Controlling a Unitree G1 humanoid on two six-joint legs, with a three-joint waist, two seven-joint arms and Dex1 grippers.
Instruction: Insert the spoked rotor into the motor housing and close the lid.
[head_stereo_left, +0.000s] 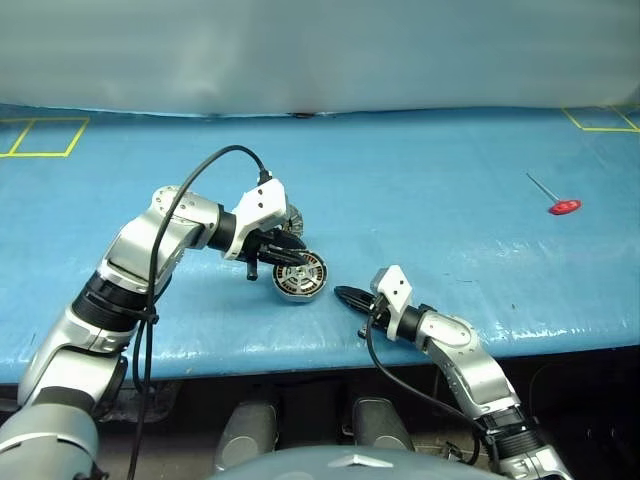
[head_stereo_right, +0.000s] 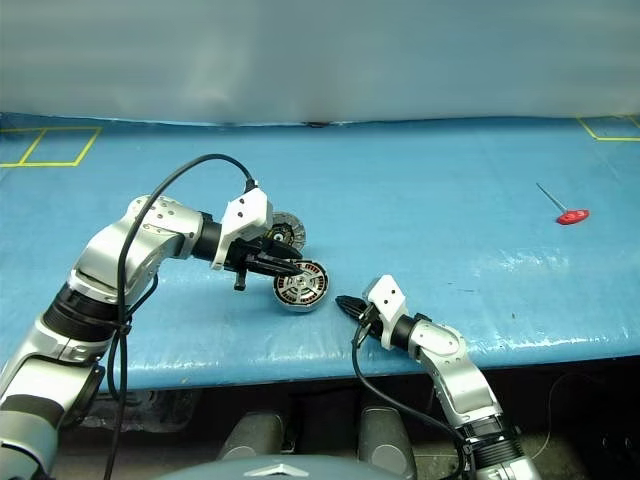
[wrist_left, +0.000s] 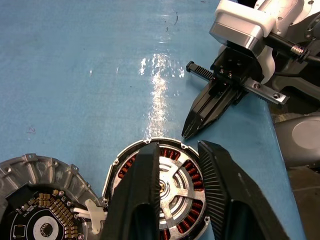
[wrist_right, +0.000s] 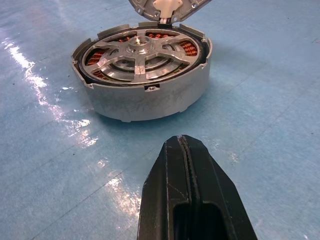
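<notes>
The motor housing (wrist_right: 145, 102) stands on the blue table, its copper coils showing around the rim. The spoked rotor (wrist_right: 140, 55) lies flat inside it, silver spokes up. Right behind the housing is the lid (wrist_left: 35, 200), dark inner face showing, with a white connector. My left gripper (wrist_left: 175, 145) hangs just above the housing (head_stereo_left: 300, 277), its fingers a narrow gap apart with nothing between them. My right gripper (wrist_right: 182, 140) is shut and empty, low over the table a short way from the housing, pointing at its wall.
A red-handled tool (head_stereo_left: 563, 206) lies far to the right. Yellow tape marks (head_stereo_left: 40, 137) sit at the far left and far right corners. The table's front edge (head_stereo_left: 560, 340) runs just under my right arm.
</notes>
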